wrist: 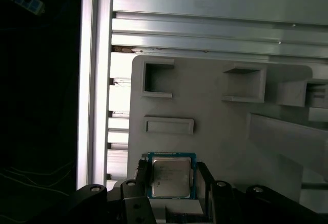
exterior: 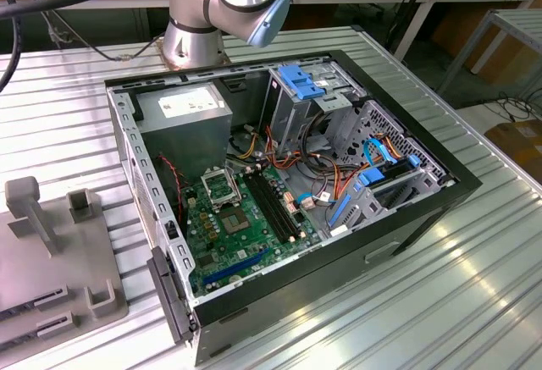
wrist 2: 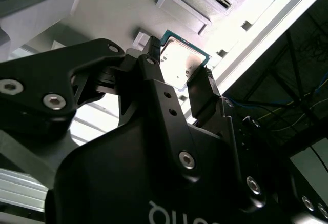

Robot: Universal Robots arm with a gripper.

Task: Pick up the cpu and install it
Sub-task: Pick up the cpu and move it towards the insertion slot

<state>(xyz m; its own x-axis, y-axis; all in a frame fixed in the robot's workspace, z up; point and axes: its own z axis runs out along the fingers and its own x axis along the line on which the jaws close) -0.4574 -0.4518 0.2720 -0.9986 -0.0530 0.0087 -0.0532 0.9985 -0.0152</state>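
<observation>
The exterior view looks down at a slant, from some way off, over the computer case and grey tray. The 2 wrist views sit close behind the gripper, sharing the cpu and that tray.
</observation>
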